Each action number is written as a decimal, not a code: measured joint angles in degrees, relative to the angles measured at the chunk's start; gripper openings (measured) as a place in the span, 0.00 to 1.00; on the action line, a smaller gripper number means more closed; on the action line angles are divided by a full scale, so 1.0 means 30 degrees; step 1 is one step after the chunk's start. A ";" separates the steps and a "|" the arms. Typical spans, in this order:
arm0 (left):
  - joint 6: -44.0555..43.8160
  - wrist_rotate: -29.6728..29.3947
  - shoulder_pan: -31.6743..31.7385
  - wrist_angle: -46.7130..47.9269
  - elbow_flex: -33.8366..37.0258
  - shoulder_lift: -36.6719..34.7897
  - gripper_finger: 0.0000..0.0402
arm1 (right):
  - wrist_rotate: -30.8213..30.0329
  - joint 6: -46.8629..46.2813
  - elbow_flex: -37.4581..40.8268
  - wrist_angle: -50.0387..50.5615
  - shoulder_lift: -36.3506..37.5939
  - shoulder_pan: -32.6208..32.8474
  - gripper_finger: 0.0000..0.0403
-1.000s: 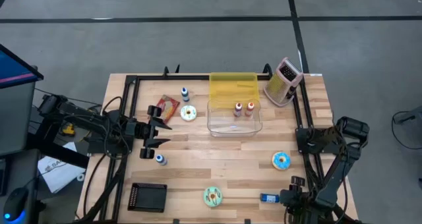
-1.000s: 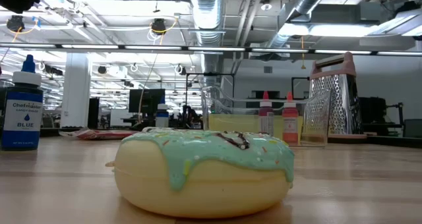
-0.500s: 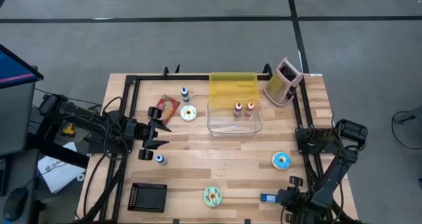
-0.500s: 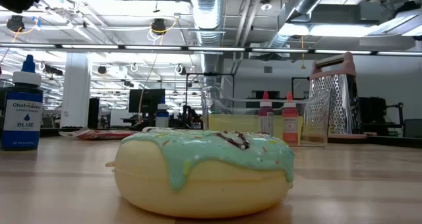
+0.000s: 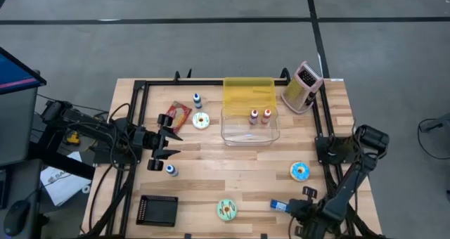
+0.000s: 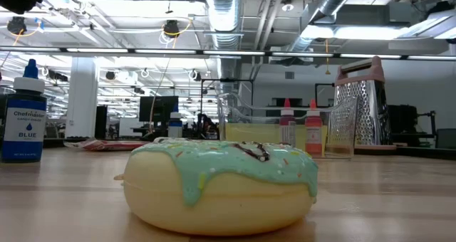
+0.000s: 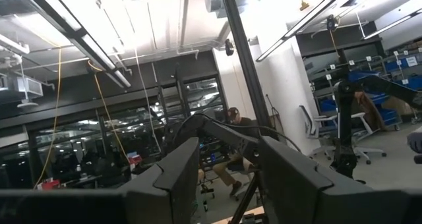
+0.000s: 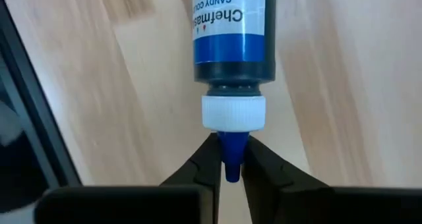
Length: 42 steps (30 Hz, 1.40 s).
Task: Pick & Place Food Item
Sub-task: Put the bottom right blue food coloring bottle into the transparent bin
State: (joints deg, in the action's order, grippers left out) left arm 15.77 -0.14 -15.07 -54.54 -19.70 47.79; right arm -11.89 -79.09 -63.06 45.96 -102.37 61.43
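Note:
A small blue candy-colour bottle (image 5: pixel 280 206) lies on its side near the table's front edge, right of a green-iced doughnut (image 5: pixel 226 209) that also fills the low view (image 6: pixel 221 185). My right gripper (image 8: pixel 229 161) is shut on the bottle's nozzle; it shows in the high view (image 5: pixel 295 209) right beside the bottle. A blue-iced doughnut (image 5: pixel 300 171) and a white-iced one (image 5: pixel 201 120) lie flat on the wood. My left gripper (image 5: pixel 160 142) waits open at the table's left, raised and pointing up into the room (image 7: pixel 227 178). My right gripper pinches the bottle's blue nozzle tip (image 8: pixel 231 140), below the white cap, between its two fingertips (image 8: pixel 206 159). The fingers come steeply from above. The bottle lies on its side, stretching away from the fingers; whether it is off the wood, I cannot tell.
A clear bin (image 5: pixel 250 125) holding two small bottles stands at mid-table, a yellow lid (image 5: pixel 248 91) behind it and a grater (image 5: pixel 302 86) at the far right. A black tray (image 5: pixel 157 210), another blue bottle (image 5: pixel 171 170) and a red packet (image 5: pixel 179 114) lie on the left.
My right gripper has gone toward the table's left edge, and the blue bottle has shifted left with it, still lying on its side.

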 joint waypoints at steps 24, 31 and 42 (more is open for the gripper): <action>-0.0058 0.0000 -0.0131 0.0001 0.0000 0.0000 0.38 | 1.0977 1.0547 -0.8126 1.0702 0.0333 -0.8223 0.07; -0.0062 0.0547 -0.0131 0.0011 0.0000 0.0000 0.38 | 1.3851 1.5112 -0.8104 1.3037 -0.1367 -1.0199 0.07; -0.0058 0.0670 -0.0138 0.0009 0.0000 -0.0007 0.38 | 1.4802 1.9077 -0.8081 1.4657 -0.4381 -1.1746 0.07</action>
State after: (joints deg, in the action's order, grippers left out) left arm 15.59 1.87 -15.49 -54.52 -19.70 47.77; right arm 32.52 -21.86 -87.31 89.93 -115.51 26.19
